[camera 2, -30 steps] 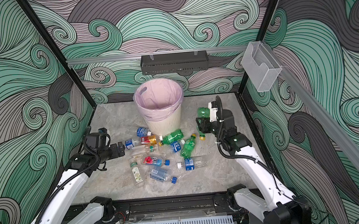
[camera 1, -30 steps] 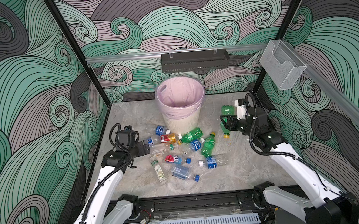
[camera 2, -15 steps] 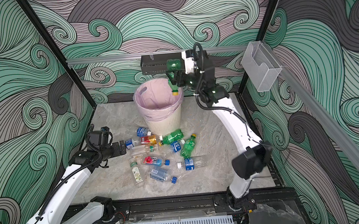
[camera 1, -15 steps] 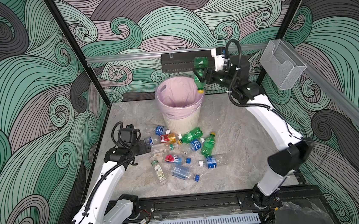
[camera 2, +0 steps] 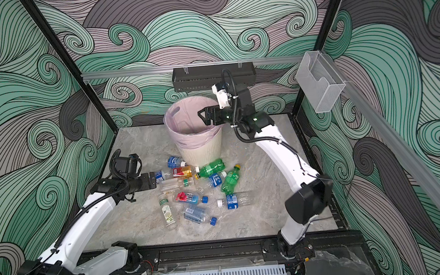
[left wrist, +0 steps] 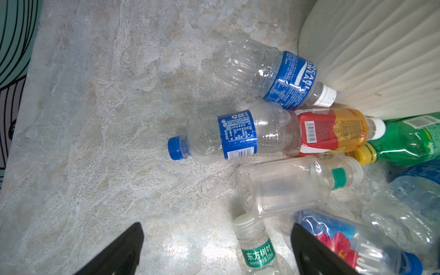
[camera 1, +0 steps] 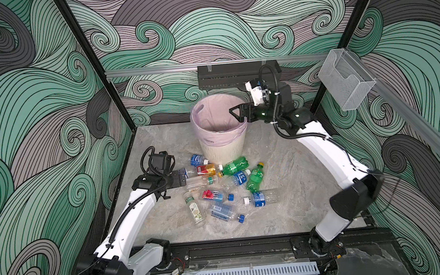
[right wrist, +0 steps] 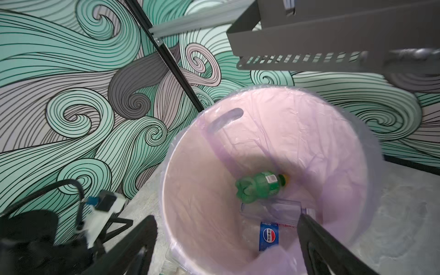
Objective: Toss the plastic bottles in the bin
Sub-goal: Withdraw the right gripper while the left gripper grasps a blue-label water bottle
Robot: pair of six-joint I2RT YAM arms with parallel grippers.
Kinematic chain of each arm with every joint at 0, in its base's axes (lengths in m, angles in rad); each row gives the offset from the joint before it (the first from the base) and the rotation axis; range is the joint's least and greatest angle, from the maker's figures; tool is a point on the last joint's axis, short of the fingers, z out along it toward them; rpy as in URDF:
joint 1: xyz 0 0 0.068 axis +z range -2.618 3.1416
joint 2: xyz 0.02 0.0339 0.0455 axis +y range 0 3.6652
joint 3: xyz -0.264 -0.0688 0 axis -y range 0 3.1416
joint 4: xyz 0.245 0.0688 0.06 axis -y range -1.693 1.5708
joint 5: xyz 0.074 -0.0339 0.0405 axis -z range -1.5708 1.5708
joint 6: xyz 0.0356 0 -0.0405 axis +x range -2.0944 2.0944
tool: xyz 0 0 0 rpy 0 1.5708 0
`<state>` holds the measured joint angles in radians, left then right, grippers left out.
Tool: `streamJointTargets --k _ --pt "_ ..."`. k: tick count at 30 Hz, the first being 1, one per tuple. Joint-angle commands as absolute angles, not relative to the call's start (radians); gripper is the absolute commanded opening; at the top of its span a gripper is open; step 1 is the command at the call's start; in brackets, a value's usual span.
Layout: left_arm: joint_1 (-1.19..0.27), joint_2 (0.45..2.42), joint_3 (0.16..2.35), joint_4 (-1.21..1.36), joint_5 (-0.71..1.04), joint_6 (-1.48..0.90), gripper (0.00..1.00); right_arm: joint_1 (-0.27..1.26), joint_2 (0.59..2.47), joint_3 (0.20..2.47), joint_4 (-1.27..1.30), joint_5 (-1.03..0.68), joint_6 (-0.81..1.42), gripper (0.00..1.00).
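Lying on its side inside the bin (camera 1: 222, 148), a green bottle with a yellow cap (right wrist: 260, 187) sits near a clear bottle with a blue label (right wrist: 269, 235), both on the pale pink bag (right wrist: 297, 123) that lines the bin. The right gripper (camera 1: 237, 115) hovers above the bin's mouth at its right side, jaws spread wide with nothing between them. The other plastic bottles (camera 1: 214, 195) lie scattered on the marbled floor (camera 1: 297, 169) in front of the bin, 2 of them green, the rest mostly clear with blue, red or green labels. A blue-labelled one (camera 1: 196, 159) rests its white cap against the bin's ribbed wall. The left gripper (camera 1: 183, 177) sits low at the left edge of that cluster, jaws spread wide and gripping nothing, a clear bottle with a blue cap (left wrist: 226, 135) just ahead of its fingertips.
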<state>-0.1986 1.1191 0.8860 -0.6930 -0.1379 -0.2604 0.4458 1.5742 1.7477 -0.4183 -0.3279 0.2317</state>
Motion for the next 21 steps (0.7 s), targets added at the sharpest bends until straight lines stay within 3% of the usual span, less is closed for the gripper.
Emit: streamJointTargets --k 1,7,11,21 --pt "-0.190 1.190 0.956 -0.660 -0.164 -0.228 0.99 0.441 1.417 1.627 -0.345 -0.276 0.202 0.93" --pt "-0.190 1.383 1.096 -0.730 -0.098 -0.040 0.98 0.419 1.195 1.310 -0.346 -0.208 0.239 0.95" --pt "-0.190 1.546 1.239 -0.876 -0.156 0.031 0.94 0.363 1.075 1.148 -0.382 -0.170 0.279 0.95" --pt "-0.191 1.669 1.292 -0.887 -0.104 0.197 0.88 0.239 0.932 0.973 -0.390 -0.186 0.327 0.96"
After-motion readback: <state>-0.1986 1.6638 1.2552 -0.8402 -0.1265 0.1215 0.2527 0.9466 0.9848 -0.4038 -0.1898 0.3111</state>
